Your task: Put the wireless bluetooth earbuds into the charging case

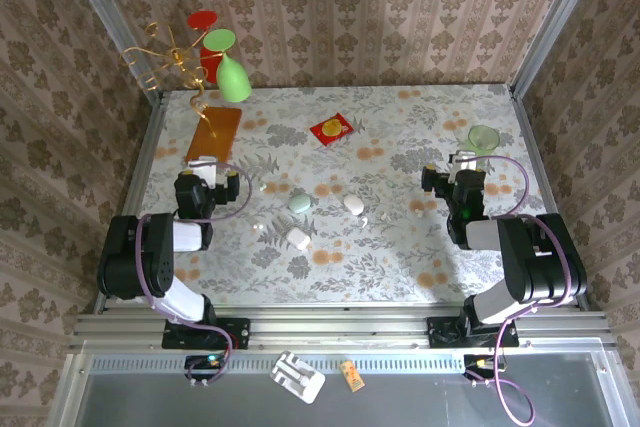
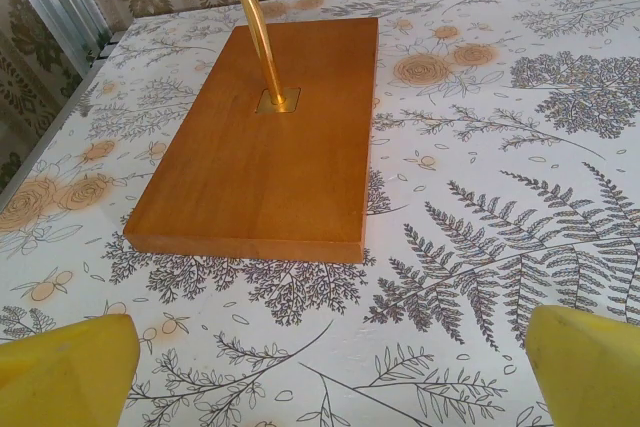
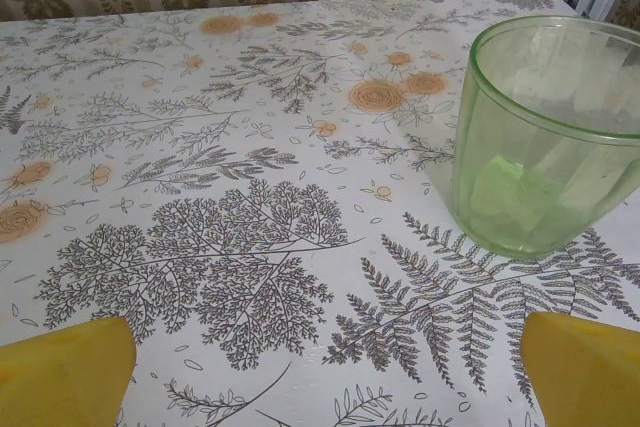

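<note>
A wooden board (image 2: 260, 137) with a brass rod (image 2: 245, 7), a green tumbler (image 3: 545, 137) and a red packet (image 1: 331, 129) stand well apart.

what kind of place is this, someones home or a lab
Likely a robot test cell dressed up as a home: damask wallpaper on panels in an aluminium frame, a floral tablecloth, left arm and right arm bolted at its edge.

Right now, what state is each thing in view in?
left gripper, open, empty.
right gripper, open, empty.
green cup, upright on the table.
wooden stand, upright.
red packet, lying flat.
earbuds, loose on the table.
mint case, lid state too small to tell.
</note>
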`<state>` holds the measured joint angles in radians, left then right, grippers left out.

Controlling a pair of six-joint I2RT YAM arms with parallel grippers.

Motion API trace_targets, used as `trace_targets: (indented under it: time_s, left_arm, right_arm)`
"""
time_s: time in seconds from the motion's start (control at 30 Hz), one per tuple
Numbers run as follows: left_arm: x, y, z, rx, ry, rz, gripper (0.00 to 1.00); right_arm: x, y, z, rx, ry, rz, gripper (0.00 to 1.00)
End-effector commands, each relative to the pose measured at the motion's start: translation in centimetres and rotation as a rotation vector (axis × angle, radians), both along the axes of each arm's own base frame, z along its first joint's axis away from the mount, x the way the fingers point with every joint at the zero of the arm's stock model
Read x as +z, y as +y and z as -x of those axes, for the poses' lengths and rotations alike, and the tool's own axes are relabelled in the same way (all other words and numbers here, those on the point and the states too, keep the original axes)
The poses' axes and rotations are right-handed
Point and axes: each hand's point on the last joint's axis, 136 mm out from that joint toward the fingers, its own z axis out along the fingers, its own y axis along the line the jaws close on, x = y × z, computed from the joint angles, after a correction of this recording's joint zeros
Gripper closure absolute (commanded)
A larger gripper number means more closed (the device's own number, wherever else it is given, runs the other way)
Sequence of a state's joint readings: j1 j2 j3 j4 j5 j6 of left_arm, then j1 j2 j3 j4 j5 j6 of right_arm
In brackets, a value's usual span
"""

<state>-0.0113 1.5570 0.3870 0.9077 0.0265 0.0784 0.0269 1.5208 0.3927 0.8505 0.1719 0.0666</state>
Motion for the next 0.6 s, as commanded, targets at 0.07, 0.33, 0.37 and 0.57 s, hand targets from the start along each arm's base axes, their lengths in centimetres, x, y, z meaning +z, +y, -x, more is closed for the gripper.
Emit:
trace_targets:
  time_s: [0.07, 0.33, 0.37, 0.57]
  left_arm:
    - [0.42, 0.20, -0.26, 0.010, -0.010, 0.008, 0.00]
    - [0.40, 0.20, -0.28, 0.010, -0.009, 0.008, 0.00]
    - [0.40, 0.20, -0.26, 0.010, -0.009, 0.008, 0.00]
    - [0.42, 0.40, -0.25, 0.023, -0.011, 0.010, 0.00]
  right_arm:
    - [0.42, -0.09, -0.22, -0.010, -0.023, 0.010, 0.00]
    - [0.45, -0.09, -0.23, -0.011, -0.024, 0.009, 0.00]
    - [0.45, -0.09, -0.23, -0.011, -0.024, 0.008, 0.00]
    - [0.35, -0.09, -0.20, -0.011, -0.020, 0.009, 0.00]
